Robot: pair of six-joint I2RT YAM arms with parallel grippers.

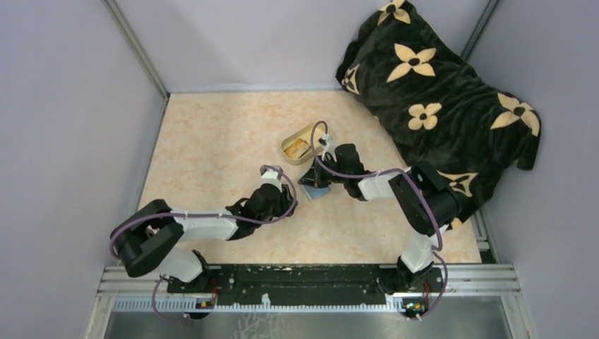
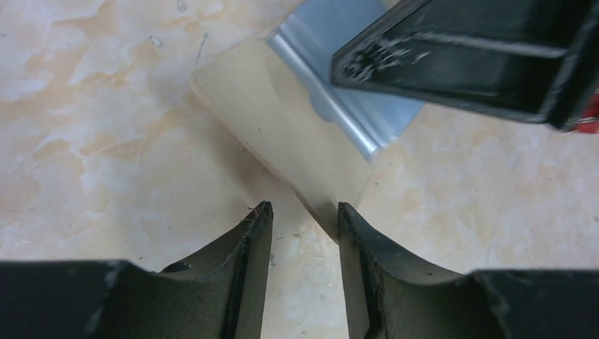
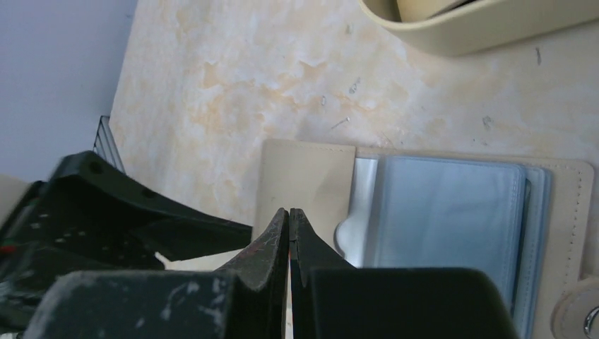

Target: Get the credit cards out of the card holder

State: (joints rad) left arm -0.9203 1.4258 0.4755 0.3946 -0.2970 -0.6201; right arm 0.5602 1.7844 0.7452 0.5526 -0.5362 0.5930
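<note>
Left jaws part-open at a corner of the card holder (image 2: 282, 120); right jaws shut.

Card holder (image 3: 452, 212), near edge behind the right gripper (image 3: 290, 215); dish (image 3: 480, 35) contents mostly off-frame, perhaps tan.

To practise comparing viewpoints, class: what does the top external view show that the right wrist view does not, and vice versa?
Only top external: the black plush blanket with cream flowers, plus the whole left arm and right arm. Only right wrist: the edge stitching and tan closing tab of the open tan-and-blue-grey bifold card holder. Both: that card holder, the oval cream-yellow dish and the marbled beige table.
</note>
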